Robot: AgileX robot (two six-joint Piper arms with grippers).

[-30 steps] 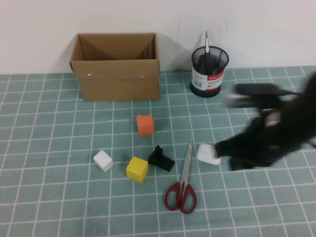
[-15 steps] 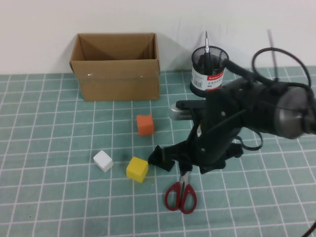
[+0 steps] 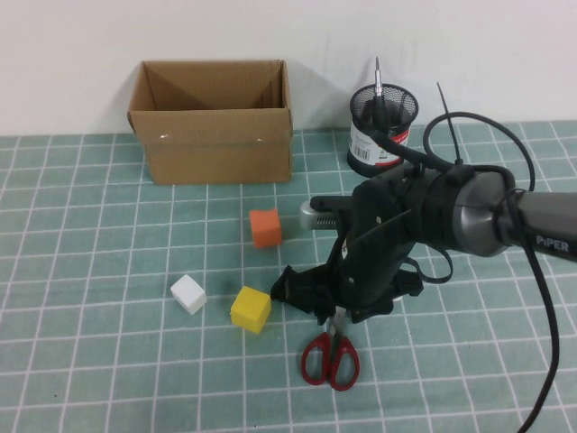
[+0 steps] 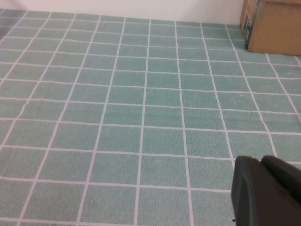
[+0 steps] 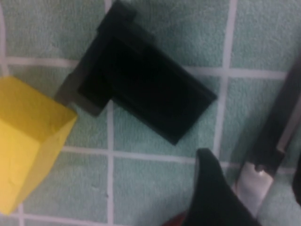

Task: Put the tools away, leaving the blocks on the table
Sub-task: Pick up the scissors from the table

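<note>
Going left to right in the high view: my left gripper (image 4: 265,190) isn't showing there at all; its wrist view gives only bare table (image 3: 81,361) and a corner of the cardboard box (image 3: 216,122), fingers pressed together, parked.

Upper left, the box is sitting open and empty-looking. Lower left of centre, the white block (image 3: 187,294), then the yellow block (image 3: 251,308), with the orange block (image 3: 265,228) above them, all untouched.

Centre: a second ago my right arm was a blur out at the right edge; now it's sitting over the middle of the mat, and the right gripper (image 3: 332,311) has gone from closed to spread. It's hanging just above the scissors' (image 3: 331,354) blades, beside the small black piece (image 3: 290,285). The right wrist view is showing a blade between the fingers, nothing pinched yet. The white case seen earlier is now hidden behind the arm.

Upper right, the screwdriver (image 3: 378,86) is already standing in the mesh cup (image 3: 382,131).

So I'm judging the scissors as the last tool left; next I'm lowering and closing.
</note>
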